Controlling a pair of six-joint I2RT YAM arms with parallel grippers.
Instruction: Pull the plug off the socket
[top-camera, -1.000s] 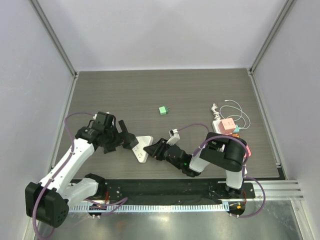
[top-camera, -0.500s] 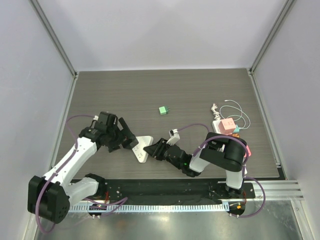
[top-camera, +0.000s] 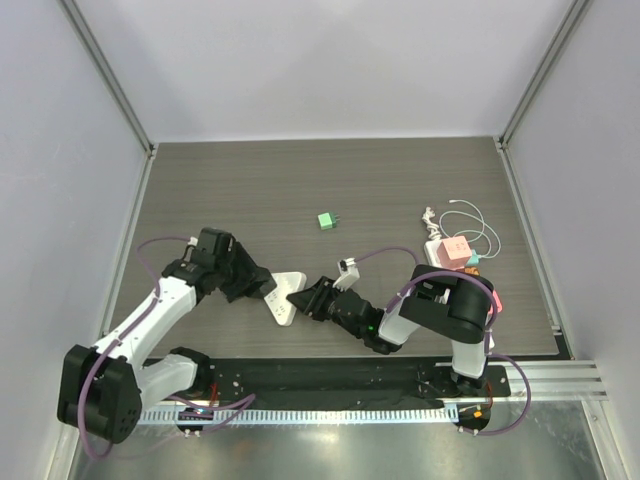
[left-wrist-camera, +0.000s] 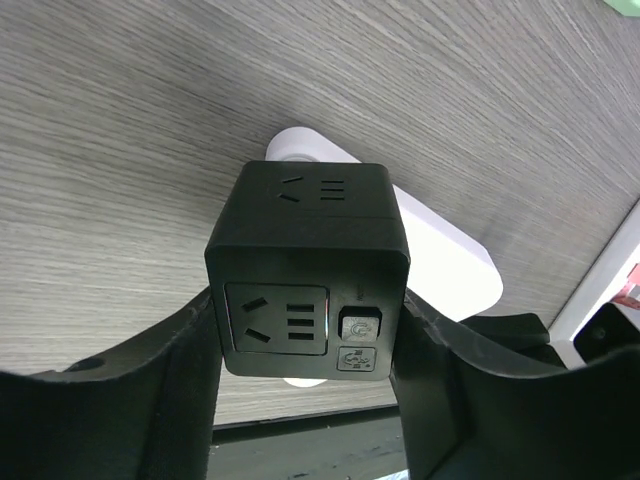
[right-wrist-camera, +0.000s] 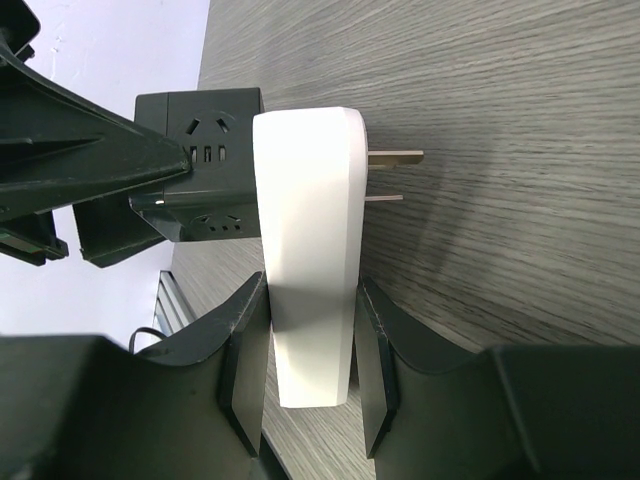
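The socket (left-wrist-camera: 305, 270) is matt black and the plug (right-wrist-camera: 305, 260) plain white, on a table (top-camera: 400, 180) of dark grey-brown streaked wood grain. At the plug's one o'clock lies a green block (top-camera: 326, 221). At three o'clock are a pink box (top-camera: 457, 251) and a white cable (top-camera: 475, 222).

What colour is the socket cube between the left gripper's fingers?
The socket cube is black; it shows best in the left wrist view.

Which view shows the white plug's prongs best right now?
Right wrist: both prongs stick out bare from the white plug, clamped in the right end effector. Left wrist shows only the plug's body behind the black socket cube; top external shows it too small for prongs.
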